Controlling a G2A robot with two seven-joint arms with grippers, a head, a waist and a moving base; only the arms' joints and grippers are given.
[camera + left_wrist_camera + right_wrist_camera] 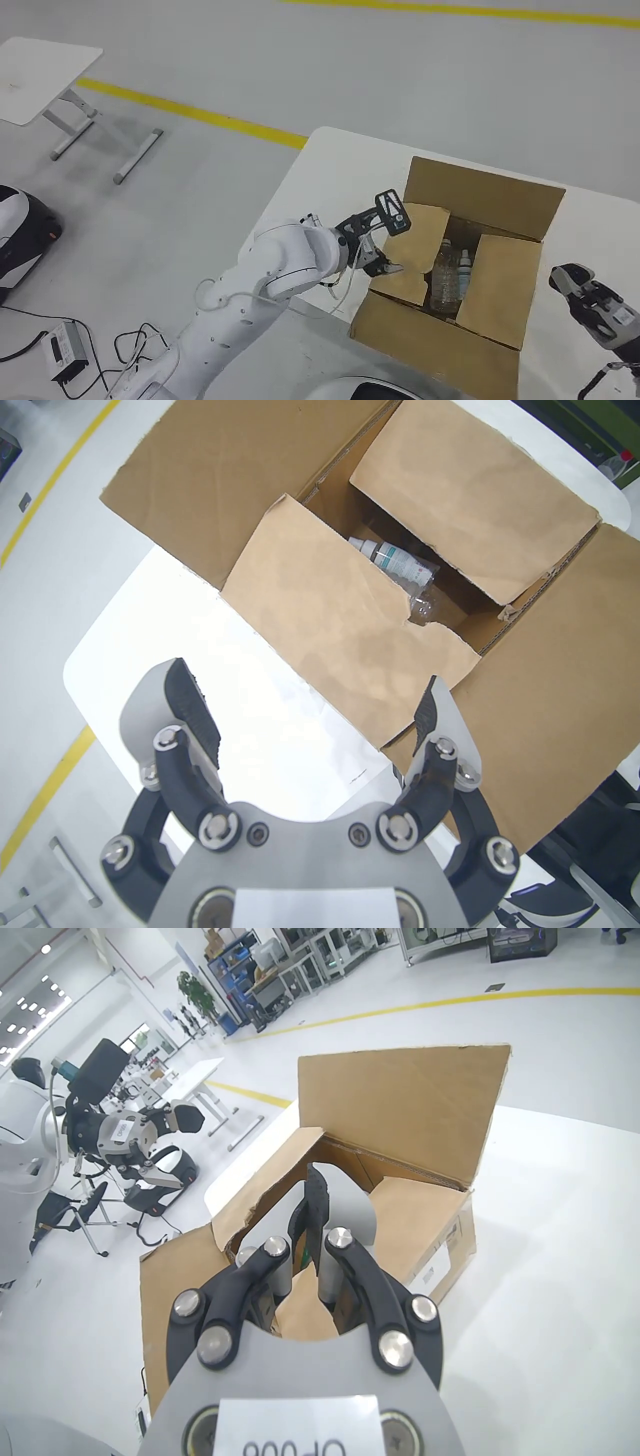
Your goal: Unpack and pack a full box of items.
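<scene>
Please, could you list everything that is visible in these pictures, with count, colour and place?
table: one, white, before the robot
cardboard box: one, brown, on the table, flaps open
bottles: at least two, one clear plastic, one with a white and light blue label, inside the box
small table: one, white, on the floor beyond
floor lines: two, yellow, on the grey floor
left gripper: one, black and silver, open, beside a box flap
right gripper: one, black and silver, shut, off the box's other side
</scene>
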